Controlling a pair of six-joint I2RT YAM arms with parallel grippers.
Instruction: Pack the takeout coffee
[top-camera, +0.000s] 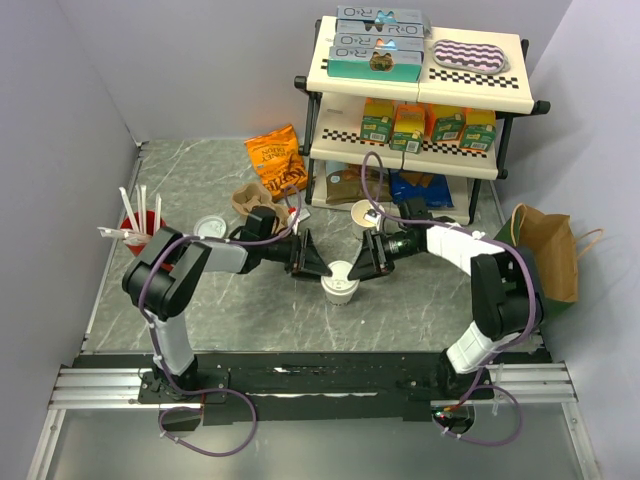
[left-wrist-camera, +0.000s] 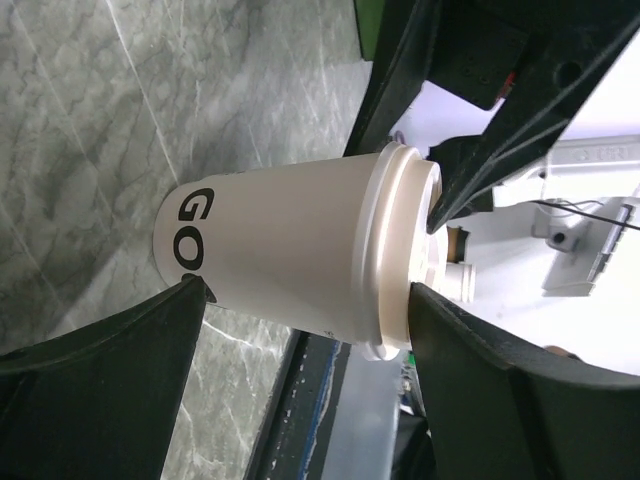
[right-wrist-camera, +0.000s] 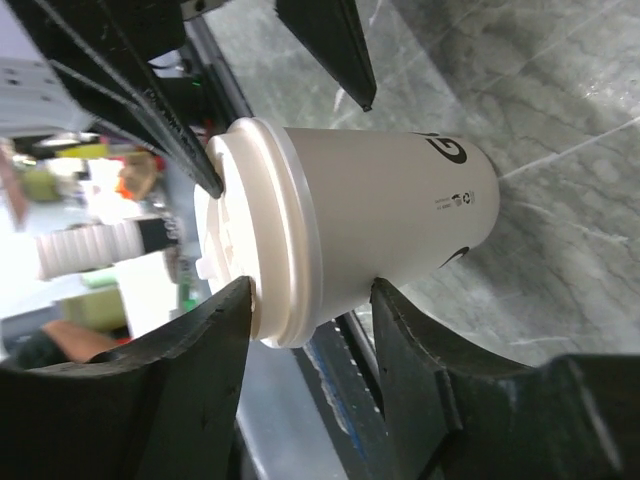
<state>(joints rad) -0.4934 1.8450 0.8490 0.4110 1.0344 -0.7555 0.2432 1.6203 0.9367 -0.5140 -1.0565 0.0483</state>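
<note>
R pincer (right-wrist-camera: 312, 290) astride cream cup (right-wrist-camera: 390, 215) (white lid (right-wrist-camera: 262, 225) on).

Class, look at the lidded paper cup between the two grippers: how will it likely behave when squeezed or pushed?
The cup is thin paper, so a hard squeeze would probably dent its wall. It tapers to a narrow base, so a push near the lid may tip it. Whether it is filled cannot be seen, so its weight is uncertain.

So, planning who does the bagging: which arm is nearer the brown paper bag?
Right. The right arm stands just beside the brown paper bag; the left arm is well away, past the takeout coffee.
</note>
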